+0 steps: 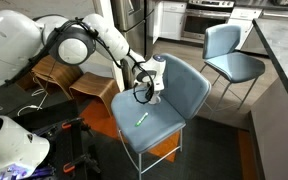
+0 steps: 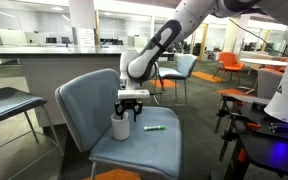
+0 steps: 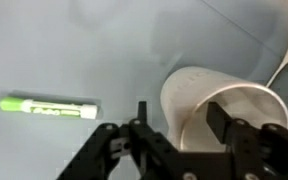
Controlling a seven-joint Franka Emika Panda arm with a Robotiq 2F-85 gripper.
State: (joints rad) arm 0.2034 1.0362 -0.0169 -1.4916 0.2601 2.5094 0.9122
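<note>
Gripper (image 3: 176, 112), jaws apart, straddles white cup (image 3: 234, 95) rim near green marker (image 3: 49, 107).

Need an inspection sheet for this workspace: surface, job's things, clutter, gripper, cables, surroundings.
Surface: blue-grey padded chair seat, level.
Job's things: white cup upright on the seat; green marker lying flat beside it, not touching it.
Clutter: nothing seen on the seat.
Grippers: gripper down over the cup, jaws open astride its wall, one inside and one outside; wrist view shows a gap at the outer one.
Cables: black cable loops at the wrist, above the seat.
Surroundings: second chair behind; wooden chairs to the side; orange chairs far back in an open office.
</note>
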